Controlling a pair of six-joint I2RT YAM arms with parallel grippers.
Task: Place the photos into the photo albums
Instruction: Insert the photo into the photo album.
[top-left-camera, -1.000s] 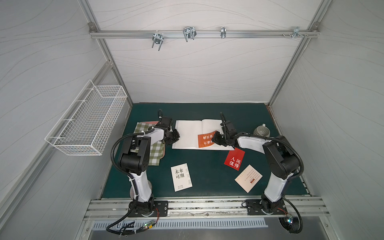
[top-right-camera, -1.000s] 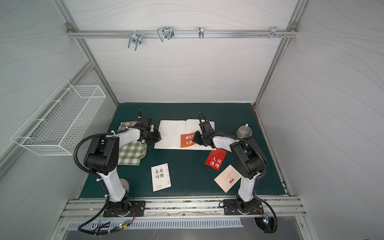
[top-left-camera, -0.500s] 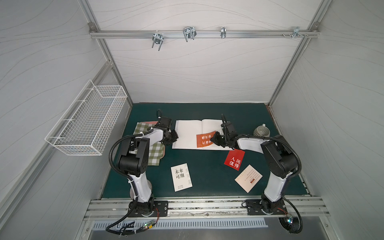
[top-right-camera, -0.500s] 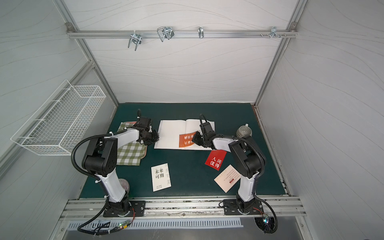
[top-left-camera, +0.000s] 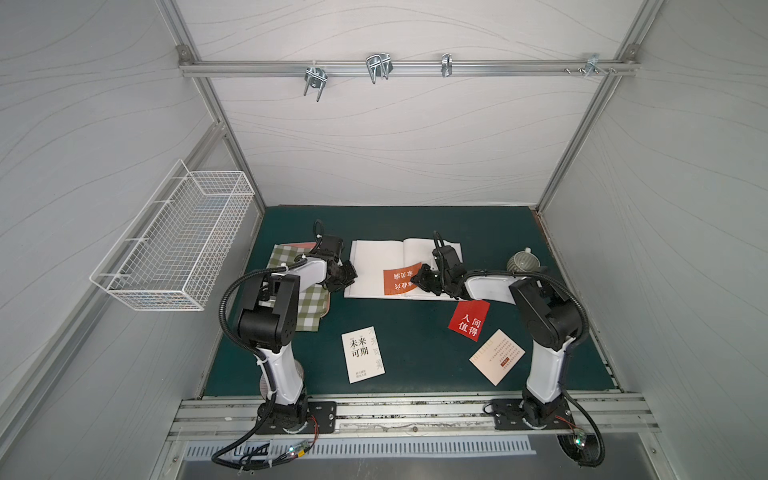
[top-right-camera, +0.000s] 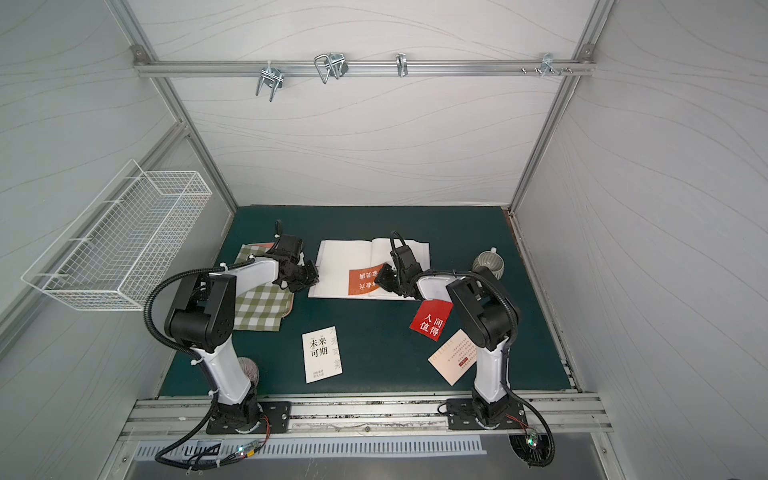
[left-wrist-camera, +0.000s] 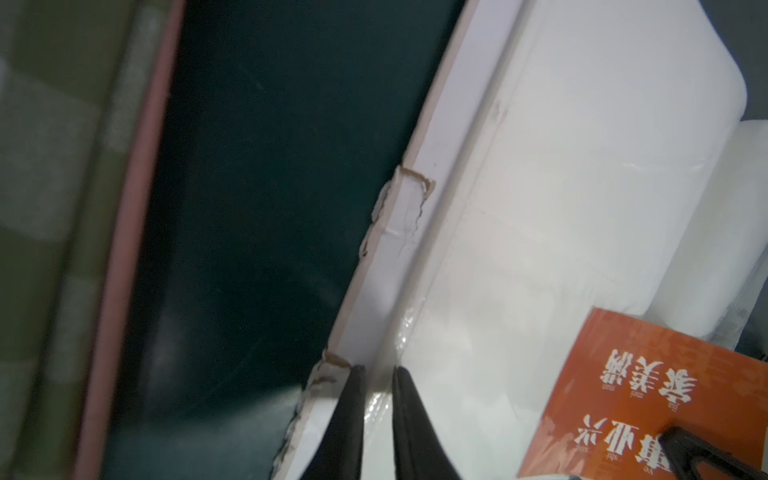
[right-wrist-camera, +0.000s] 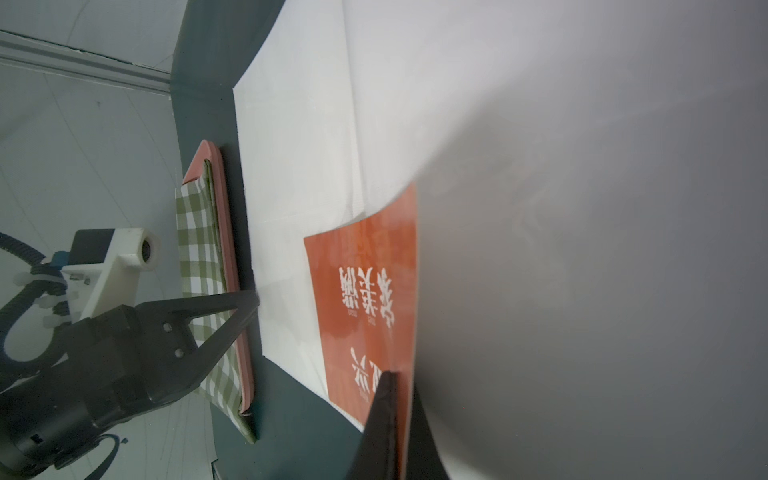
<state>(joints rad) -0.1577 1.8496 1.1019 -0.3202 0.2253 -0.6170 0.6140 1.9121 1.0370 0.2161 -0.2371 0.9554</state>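
Starting close to the robot, the white card, the cream card and the red card lie flat on the green mat, the red one right by the book. Farther back, the photo album lies open. The right gripper is pinching the orange card by its right edge. The card rests on the open pages by the middle fold. The left gripper is pressed onto the clear sleeve at the album's outer edge. I think the card is going into a sleeve now. To do it well, hold the sleeve firm, lay the card flat and push slowly, so no corner catches or bends.
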